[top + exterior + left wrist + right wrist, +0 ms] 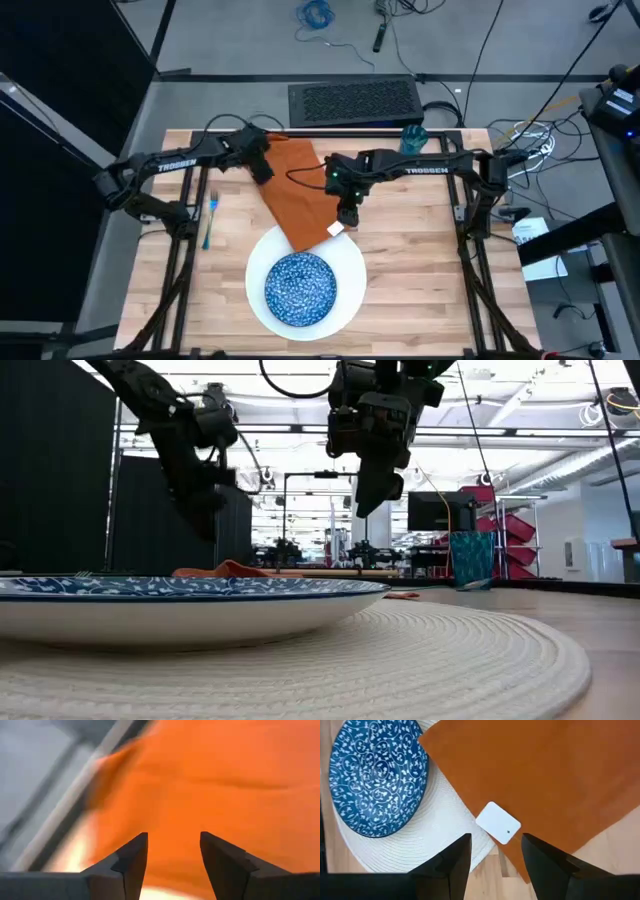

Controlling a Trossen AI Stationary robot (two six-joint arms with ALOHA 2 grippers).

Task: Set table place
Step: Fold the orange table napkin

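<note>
On the table [420,250], going left to right: the light-blue cutlery [209,221] lies loose near the left edge. The left gripper [262,168], fingers apart and empty, hangs over the far end of the orange napkin [297,190]. The napkin's near corner overlaps the white round mat [350,262] bearing the blue bowl [300,288].

The right gripper [347,213] hovers released above the napkin's white tag [498,822], and the teal cup [413,138] stands at the far edge. By my judgement the setting is under half done: napkin, cutlery and cup remain unplaced.

Blue bowl [300,287] patterned with white scrollwork; white woven round mat [345,255]; plain orange napkin [297,190]; teal cup [413,137].
</note>
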